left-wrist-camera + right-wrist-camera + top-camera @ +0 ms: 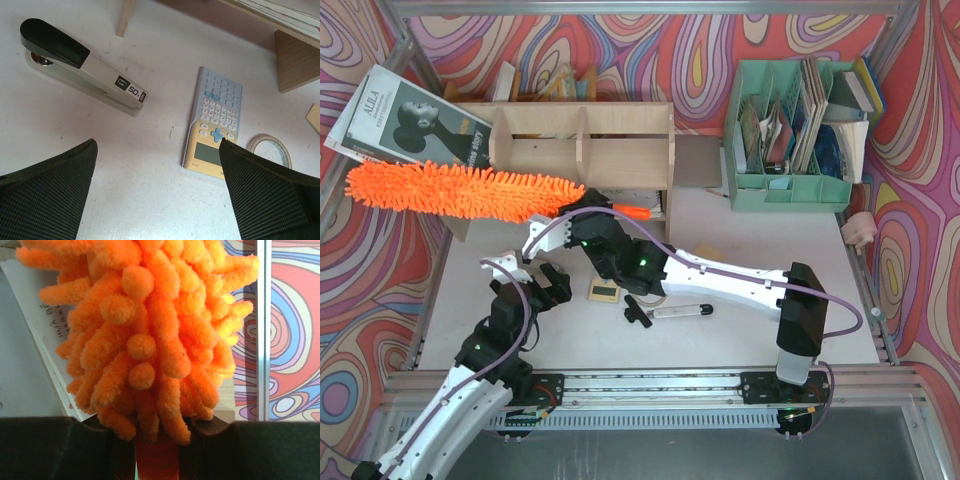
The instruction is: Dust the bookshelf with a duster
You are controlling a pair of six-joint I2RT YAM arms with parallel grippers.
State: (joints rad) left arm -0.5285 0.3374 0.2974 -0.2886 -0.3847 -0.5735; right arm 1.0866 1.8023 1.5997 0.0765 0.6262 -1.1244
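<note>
The duster, seen from above, lies left-to-right across the bookshelf's left front, fluffy head pointing left, away from the right gripper clamped on its handle, while the left gripper stands wide apart and empty over the table in its wrist view, and orange fluff fills the right wrist view just beyond the clamped jaws.

Fluffy orange duster lengthwise across the front left of the low plywood bookshelf.

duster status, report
Copy: right gripper shut on duster handle, left gripper open, empty. Duster head across bookshelf left front. Near its tip: magazine.
</note>
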